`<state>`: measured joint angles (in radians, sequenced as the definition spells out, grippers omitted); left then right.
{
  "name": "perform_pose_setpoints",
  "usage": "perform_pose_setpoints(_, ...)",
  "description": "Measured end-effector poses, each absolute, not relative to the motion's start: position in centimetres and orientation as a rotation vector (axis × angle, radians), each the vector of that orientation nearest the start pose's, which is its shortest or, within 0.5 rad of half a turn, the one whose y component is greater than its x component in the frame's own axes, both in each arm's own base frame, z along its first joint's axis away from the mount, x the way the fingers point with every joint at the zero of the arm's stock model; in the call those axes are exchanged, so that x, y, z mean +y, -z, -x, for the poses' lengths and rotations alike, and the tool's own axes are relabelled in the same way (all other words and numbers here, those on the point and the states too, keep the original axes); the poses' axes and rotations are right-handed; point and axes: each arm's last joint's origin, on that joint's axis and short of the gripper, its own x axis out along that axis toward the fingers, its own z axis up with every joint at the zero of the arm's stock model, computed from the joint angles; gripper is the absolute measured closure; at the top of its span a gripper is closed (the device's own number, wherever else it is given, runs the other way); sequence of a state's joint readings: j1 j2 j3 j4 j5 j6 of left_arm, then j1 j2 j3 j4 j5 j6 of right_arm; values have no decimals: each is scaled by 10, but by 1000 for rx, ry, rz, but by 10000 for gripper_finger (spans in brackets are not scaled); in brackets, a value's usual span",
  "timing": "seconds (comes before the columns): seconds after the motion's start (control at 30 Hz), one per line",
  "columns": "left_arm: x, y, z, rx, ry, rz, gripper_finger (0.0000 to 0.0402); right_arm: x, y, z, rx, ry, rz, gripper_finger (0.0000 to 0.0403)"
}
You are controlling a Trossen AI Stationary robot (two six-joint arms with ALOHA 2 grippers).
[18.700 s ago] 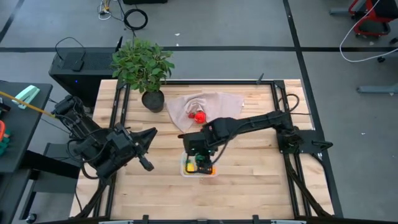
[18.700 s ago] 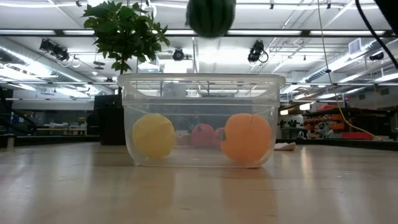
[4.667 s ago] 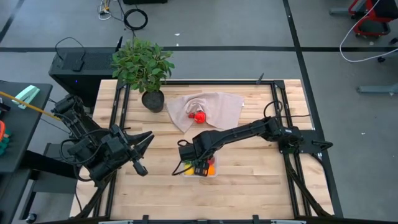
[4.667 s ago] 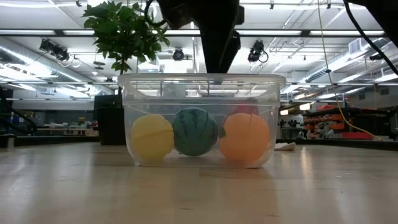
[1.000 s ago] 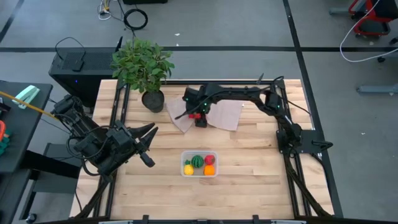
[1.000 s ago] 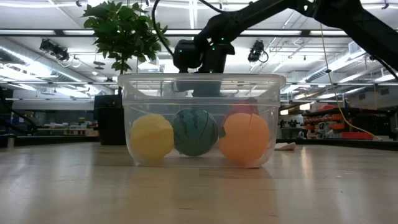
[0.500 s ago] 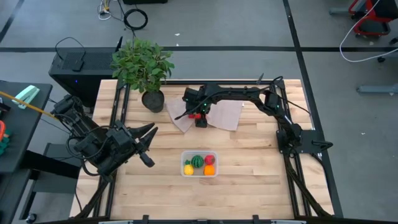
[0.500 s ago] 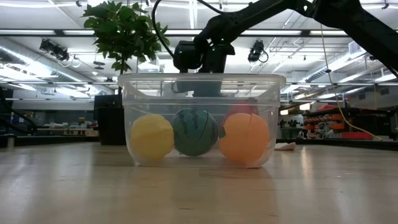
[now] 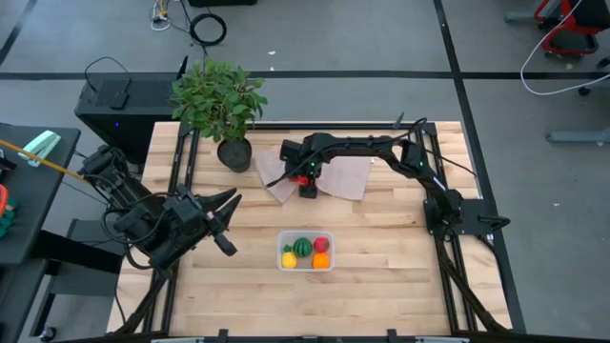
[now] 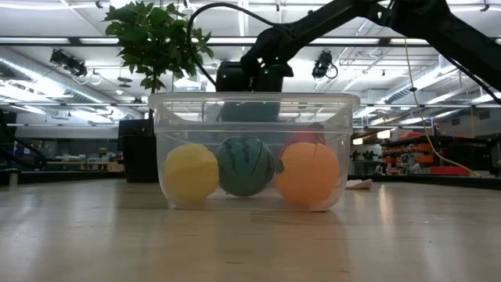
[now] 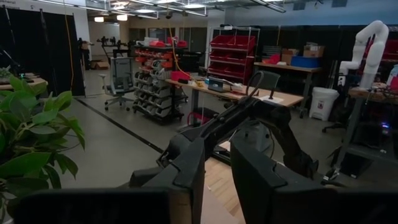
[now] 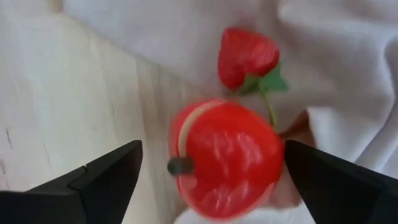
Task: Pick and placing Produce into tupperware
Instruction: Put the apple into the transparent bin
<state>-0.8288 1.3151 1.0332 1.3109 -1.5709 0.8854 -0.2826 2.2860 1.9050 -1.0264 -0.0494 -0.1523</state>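
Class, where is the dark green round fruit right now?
In the high view, it sits inside the tupperware, between the yellow piece and the orange piece.

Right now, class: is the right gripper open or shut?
Open. The right gripper has its fingers spread wide on either side of the red produce, not yet closed on it.

From the tupperware, I see bare table at 3, 6 and 9 o'clock. At 12 o'clock the cloth is occupied by the right gripper, fingers wide around a red fruit. The potted plant blocks 11 o'clock; the left gripper stands at 9.
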Motion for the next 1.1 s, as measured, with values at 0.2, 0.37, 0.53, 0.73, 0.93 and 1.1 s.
perform_pose_setpoints(0.2, -158, -406, -184, -54, -741, 139, 315, -129, -172, -441, 1381, 106, -138, 12)
perform_pose_setpoints(0.37, -158, -406, -184, -53, -741, 138, 311, -129, -172, -442, 1380, 97, -134, 33)
perform_pose_setpoints(0.53, -157, -406, -184, -54, -741, 139, 314, -129, -172, -442, 1380, 96, -134, 65)
perform_pose_setpoints(0.73, -157, -406, -184, -54, -741, 138, 316, -128, -173, -442, 1378, 93, -131, 111)
perform_pose_setpoints(0.93, -157, -406, -184, -53, -741, 138, 310, -124, -173, -443, 1379, 89, -123, 127)
perform_pose_setpoints(1.1, -157, -406, -184, -53, -741, 138, 316, -117, -173, -443, 1396, 79, -114, 120)
